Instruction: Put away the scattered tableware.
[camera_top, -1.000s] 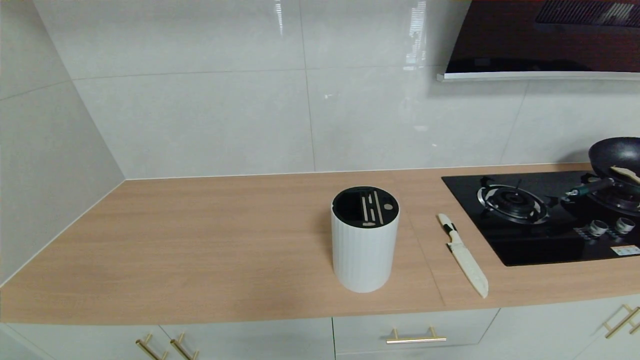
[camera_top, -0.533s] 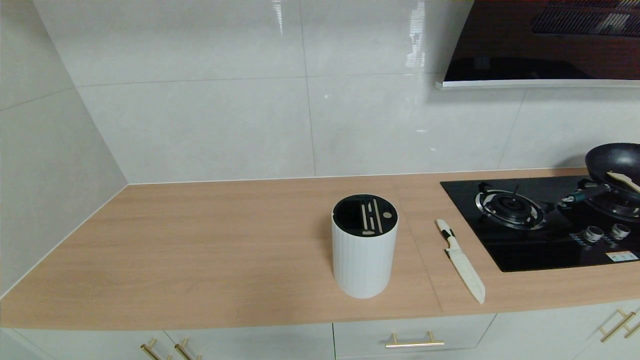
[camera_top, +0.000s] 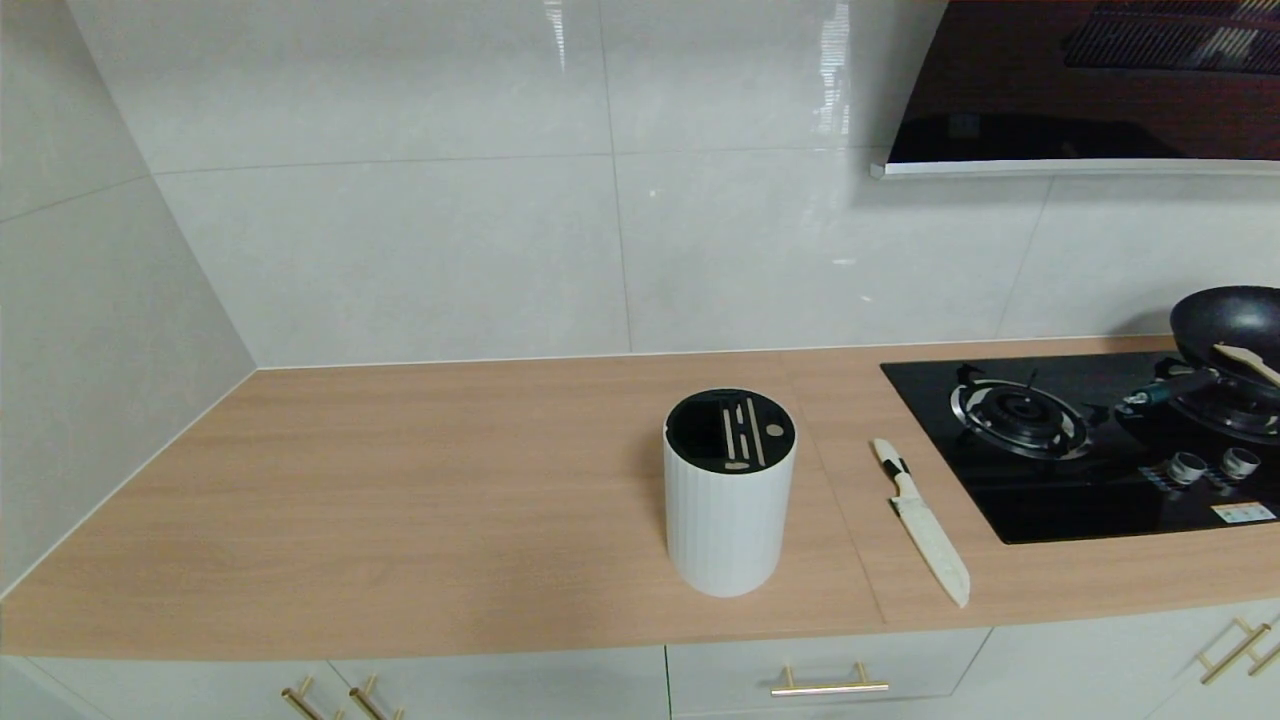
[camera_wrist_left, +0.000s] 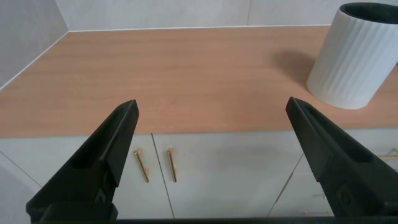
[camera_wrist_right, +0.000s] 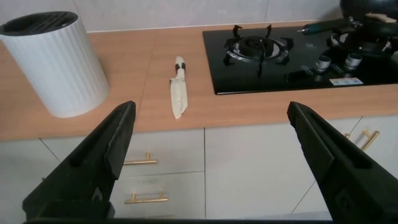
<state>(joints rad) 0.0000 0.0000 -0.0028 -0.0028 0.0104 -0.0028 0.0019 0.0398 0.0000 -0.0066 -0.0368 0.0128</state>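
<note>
Wooden countertop (camera_top: 450, 480): knife (camera_wrist_right: 179, 87) lies ahead of right gripper (camera_wrist_right: 209, 109), fingers spread, blade tip nearest. Left gripper (camera_wrist_left: 211, 109), likewise spread, is farther.

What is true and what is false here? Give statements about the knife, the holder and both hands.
1. The knife lies flat on the counter, between the white holder and the stove. True.
2. The knife's blade is inside the holder. False: it lies apart from the holder.
3. The left hand is open and empty. True.
4. The right hand is shut on the knife. False: it is open, holding nothing.
5. A dark pan sits on the stove. True.
</note>
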